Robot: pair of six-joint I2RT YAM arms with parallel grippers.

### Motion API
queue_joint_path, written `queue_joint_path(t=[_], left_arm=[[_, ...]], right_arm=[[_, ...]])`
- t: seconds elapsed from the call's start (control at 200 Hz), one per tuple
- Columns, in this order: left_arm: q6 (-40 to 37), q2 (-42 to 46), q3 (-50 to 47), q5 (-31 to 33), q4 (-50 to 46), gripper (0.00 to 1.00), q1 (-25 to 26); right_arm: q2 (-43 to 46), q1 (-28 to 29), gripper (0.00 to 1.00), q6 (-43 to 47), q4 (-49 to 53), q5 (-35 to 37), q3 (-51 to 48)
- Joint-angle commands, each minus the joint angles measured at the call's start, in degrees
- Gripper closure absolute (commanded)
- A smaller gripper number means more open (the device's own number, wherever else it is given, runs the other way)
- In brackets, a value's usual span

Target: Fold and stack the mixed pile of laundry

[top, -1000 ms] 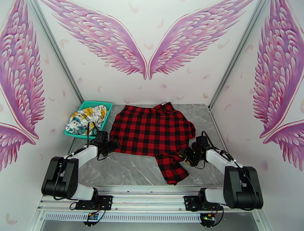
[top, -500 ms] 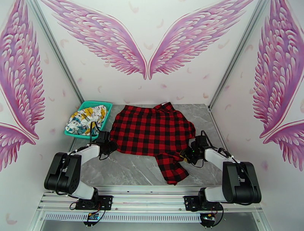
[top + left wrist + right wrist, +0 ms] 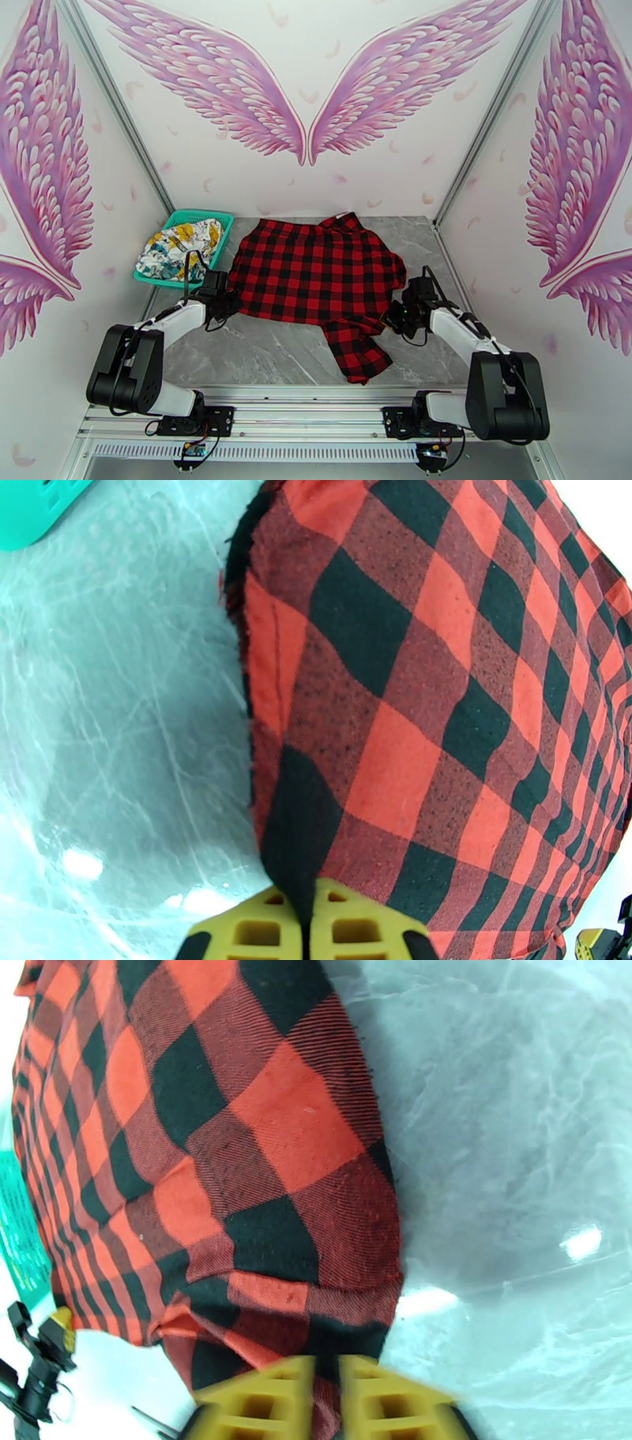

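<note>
Clamped on plaid shirt hem by left gripper and right gripper; right end still in place, likely squaring for folding

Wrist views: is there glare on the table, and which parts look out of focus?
Left wrist: two white glare patches on the table near the bottom left; plaid garment sharp, left tool slightly soft. Right wrist: two glare patches on the table right of the garment; right tool blurred, weave crisp. Top external: even light.
</note>
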State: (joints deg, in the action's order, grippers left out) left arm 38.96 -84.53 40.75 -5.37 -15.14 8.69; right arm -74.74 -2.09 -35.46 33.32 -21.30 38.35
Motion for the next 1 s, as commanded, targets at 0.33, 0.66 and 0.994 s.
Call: queue_joint_path(t=[0.33, 0.66, 0.994], left_arm=[[-1.41, 0.74, 2.12, 0.05, -1.11, 1.00, 1.07], [-1.63, 3.77, 1.65, 0.12, -1.20, 1.00, 1.50], [-2.04, 7.98, 4.40, 1.41, -4.18, 1.00, 1.68]], right_arm=[[-4.17, 1.25, 0.65, -6.77, -9.24, -11.47, -5.86], [2.82, 1.40, 1.00, -4.68, -3.88, -9.00, -5.31], [9.65, 1.30, 1.00, -2.81, 5.00, -5.83, -0.20]])
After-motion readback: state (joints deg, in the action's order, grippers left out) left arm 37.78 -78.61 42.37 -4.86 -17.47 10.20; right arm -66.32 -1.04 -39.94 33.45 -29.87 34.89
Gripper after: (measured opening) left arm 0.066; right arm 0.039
